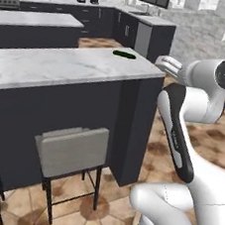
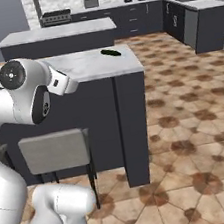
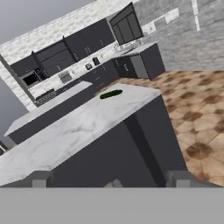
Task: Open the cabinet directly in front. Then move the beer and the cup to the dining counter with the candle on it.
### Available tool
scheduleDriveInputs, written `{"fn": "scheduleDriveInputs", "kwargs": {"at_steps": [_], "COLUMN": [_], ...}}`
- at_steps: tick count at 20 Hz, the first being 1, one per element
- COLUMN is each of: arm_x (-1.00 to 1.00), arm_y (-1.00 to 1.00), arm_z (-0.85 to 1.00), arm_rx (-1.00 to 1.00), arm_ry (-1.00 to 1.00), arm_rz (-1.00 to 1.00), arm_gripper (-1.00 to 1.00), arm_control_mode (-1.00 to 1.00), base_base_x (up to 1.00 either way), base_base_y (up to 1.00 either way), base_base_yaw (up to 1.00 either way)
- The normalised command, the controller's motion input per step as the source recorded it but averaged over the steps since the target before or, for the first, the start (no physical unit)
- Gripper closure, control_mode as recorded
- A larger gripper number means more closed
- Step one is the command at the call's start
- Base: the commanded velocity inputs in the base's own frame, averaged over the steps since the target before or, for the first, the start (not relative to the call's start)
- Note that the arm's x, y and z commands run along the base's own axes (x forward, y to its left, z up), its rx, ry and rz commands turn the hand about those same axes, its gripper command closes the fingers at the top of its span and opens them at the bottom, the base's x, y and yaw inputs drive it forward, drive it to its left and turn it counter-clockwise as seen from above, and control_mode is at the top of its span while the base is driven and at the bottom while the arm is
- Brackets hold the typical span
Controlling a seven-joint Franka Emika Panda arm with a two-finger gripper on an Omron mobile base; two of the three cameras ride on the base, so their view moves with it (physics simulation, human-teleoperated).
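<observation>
Marble dining counter (image 3: pixel 74 131) lies ahead of open gripper (image 3: pixel 109 181).

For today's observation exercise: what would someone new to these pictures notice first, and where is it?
The bulky white robot arm fills the near right of the left base view. Just beyond it runs the long marble dining counter on its dark base, with a flat dark green thing lying near its far end. Grey stools are tucked beneath its near side.
</observation>
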Motion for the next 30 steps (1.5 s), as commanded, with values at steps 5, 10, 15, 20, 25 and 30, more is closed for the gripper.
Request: {"fn": "scheduleDriveInputs", "kwargs": {"at_steps": [5,10,15,20,25,30], "arm_x": [0.00,0.00,0.00,0.00,0.00,0.00], "arm_y": [0.00,0.00,0.00,0.00,0.00,0.00], "arm_z": [0.00,0.00,0.00,0.00,0.00,0.00], "arm_rx": [0.00,0.00,0.00,0.00,0.00,0.00], "arm_ry": [0.00,0.00,0.00,0.00,0.00,0.00], "arm_rz": [0.00,0.00,0.00,0.00,0.00,0.00], "arm_gripper": [-1.00,-1.00,-1.00,-1.00,-1.00,-1.00], "arm_control_mode": [1.00,1.00,1.00,1.00,1.00,1.00], "base_base_x": [0.29,0.33,0.48,0.81,1.00,1.00], "base_base_y": [-1.00,-1.00,-1.00,-1.00,-0.42,0.02], "base_base_yaw": [0.03,0.03,0.02,0.00,-0.01,-0.14]}}
